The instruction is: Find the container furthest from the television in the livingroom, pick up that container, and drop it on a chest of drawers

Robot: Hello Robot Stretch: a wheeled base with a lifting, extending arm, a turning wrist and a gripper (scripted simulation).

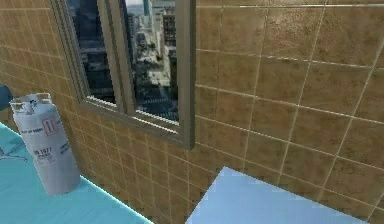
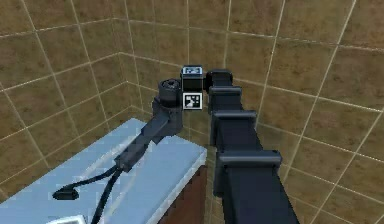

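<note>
A white and silver canister-like container (image 1: pixel 45 140) with a small cap stands upright on a pale turquoise top (image 1: pixel 40 205) at the forward view's left. In the arm side view the dark arm (image 2: pixel 235 150) rises from the bottom edge, with two marked white squares (image 2: pixel 193 85) at its far end. The gripper (image 2: pixel 82 200) hangs left of them, and its thin fingers (image 2: pixel 120 168) slant down over a pale blue furniture top (image 2: pixel 165 165). A pale patch (image 2: pixel 62 218) lies at the bottom edge by the fingertips, so I cannot tell whether the gripper holds anything.
A brown tiled wall (image 1: pixel 290 90) with a dark-framed window (image 1: pixel 130 60) stands close ahead. A second pale blue top (image 1: pixel 270 200) shows at the forward view's lower right. Tiled walls (image 2: pixel 300 70) meet in a corner behind the furniture in the arm side view.
</note>
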